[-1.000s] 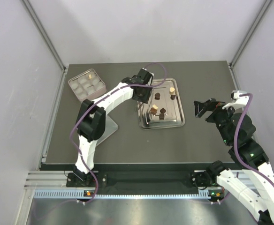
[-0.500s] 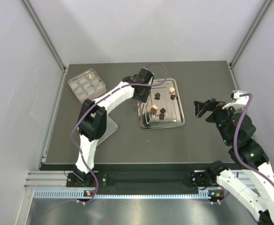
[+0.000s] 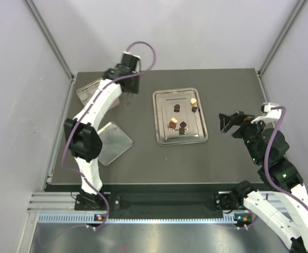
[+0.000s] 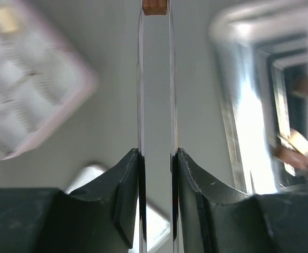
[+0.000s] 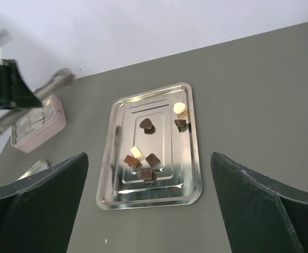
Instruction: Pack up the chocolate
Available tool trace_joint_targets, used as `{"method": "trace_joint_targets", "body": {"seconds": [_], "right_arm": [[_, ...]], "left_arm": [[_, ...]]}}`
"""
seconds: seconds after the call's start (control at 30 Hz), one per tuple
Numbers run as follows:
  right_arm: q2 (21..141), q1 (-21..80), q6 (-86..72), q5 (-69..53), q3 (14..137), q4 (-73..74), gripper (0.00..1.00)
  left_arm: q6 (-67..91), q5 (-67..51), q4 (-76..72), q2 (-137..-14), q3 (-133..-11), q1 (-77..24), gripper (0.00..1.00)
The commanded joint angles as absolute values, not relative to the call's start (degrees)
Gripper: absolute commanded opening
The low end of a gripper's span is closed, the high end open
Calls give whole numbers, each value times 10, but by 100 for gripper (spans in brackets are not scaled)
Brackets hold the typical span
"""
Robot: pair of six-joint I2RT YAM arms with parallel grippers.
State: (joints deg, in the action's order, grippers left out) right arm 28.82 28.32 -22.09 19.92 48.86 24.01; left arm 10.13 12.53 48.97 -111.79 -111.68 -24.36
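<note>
1. Overhead, the pink tin (image 3: 88, 94) sits at the far left of the table (image 3: 159, 163), half hidden under the left arm. The left wrist view looks into its cells, though blurred, and shows a tan piece (image 4: 6, 18) in a corner cell.
2. Its lid (image 3: 112, 143) lies flat on the near side, apart from the tin.
3. Just right of the tin hangs the left gripper (image 3: 127, 101). From above I cannot tell what it carries. Its own camera shows the clear fingers (image 4: 141, 79) pinching a small brown piece (image 4: 155, 6) at their very tips, over bare table between the tin and the tray.
4. Mid-table lies the steel tray (image 3: 164, 136) with the rest of the chocolate (image 3: 183, 125). The top view gives about five specks. The right wrist view separates seven bite-sized pieces: a cream round (image 5: 180, 107), two dark ones beside it, and a near cluster of pale, mid-brown and dark bits (image 5: 146, 174).
5. Well right of the tray, the right gripper (image 3: 229, 121) has its fingers spread wide with nothing between them.
</note>
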Motion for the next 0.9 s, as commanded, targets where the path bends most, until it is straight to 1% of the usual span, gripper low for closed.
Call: {"method": "trace_joint_targets", "body": {"seconds": [0.0, 0.07, 0.17, 0.3, 0.53, 0.87], "right_arm": [[286, 283, -220, 202, 495, 210, 100], [289, 283, -223, 198, 491, 205, 100], [292, 282, -224, 192, 490, 200, 100], [301, 281, -219, 192, 487, 192, 100], [314, 282, -213, 196, 482, 182, 100], [318, 281, -214, 193, 479, 176, 100]], "left_arm": [[105, 146, 510, -1067, -1130, -158, 37], [112, 137, 509, -1064, -1122, -107, 37], [114, 137, 497, -1063, -1105, -59, 36], [124, 113, 481, -1085, -1100, -17, 37], [127, 127, 474, -1128, -1105, -4, 36], [114, 179, 463, -1134, -1073, -4, 36]]}}
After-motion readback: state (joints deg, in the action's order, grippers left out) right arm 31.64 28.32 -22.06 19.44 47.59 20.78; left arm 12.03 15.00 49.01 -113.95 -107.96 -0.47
